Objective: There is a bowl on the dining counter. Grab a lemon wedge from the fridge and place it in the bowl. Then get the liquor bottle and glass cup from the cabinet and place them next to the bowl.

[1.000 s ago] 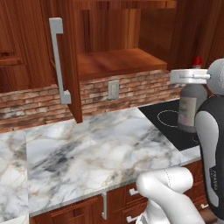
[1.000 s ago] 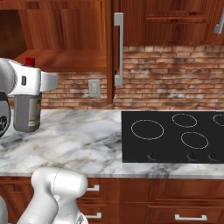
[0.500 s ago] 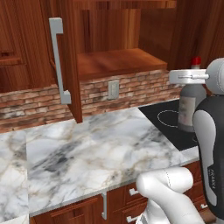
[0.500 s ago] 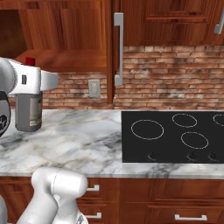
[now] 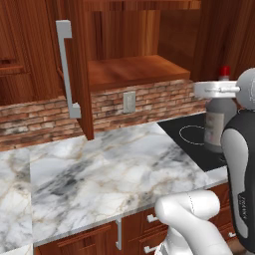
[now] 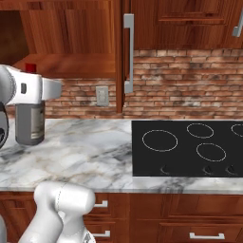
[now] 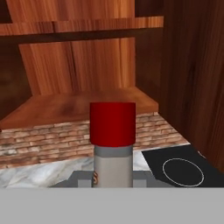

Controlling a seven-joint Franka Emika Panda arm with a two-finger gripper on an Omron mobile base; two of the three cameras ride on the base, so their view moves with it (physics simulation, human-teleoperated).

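Hand view: hand (image 7: 113,180) grips liquor bottle (image 7: 113,151) | fingertips visible | bottle base cut off

The robot arm (image 5: 191,221) has a smooth, glossy white shell with rounded links, like thick bent tubes. One big link (image 5: 240,169) is dark grey to black and shaped like a long capsule, with very small pale lettering along its side that is too small to read. Behind the jaws, the wrist part (image 6: 28,88) is a white cylinder with a small dark dot on its side, and a flat light grey flange (image 5: 215,89) closes its end.
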